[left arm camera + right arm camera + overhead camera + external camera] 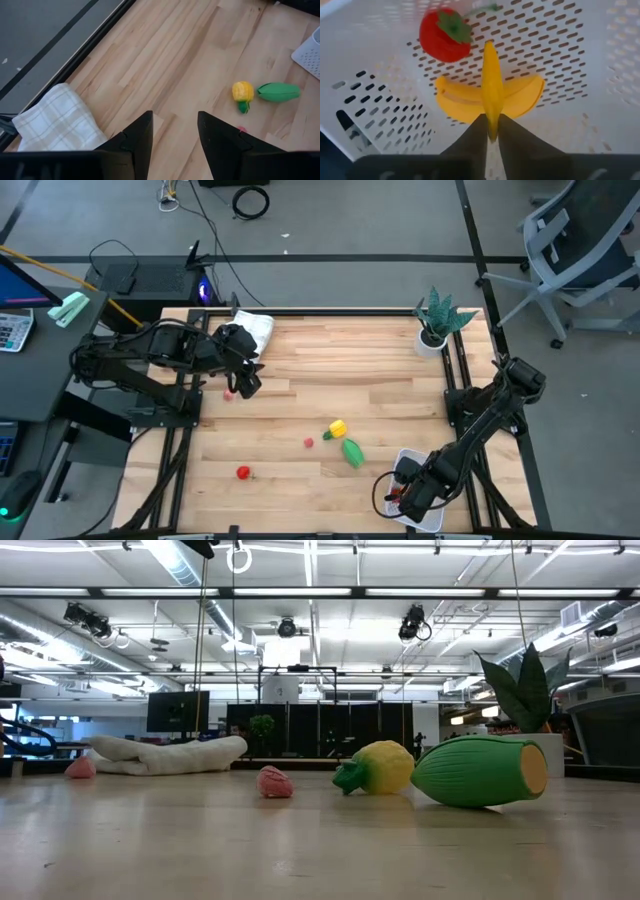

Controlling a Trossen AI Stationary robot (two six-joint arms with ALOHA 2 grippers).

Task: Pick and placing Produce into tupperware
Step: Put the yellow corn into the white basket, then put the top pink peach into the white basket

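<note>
Right wrist view: we are holding the yellow banana (490, 92) in the right gripper (491, 131), jaws pinching its peel, low inside the tupperware (560, 45) beside a red strawberry (445, 34); releasing gently should settle it.

No legible text, label, brand, number or sign can be made out in any view. The keys of a calculator (12, 330) at the table's far left edge, well apart from the left gripper (245, 383), are too small to be read.
</note>
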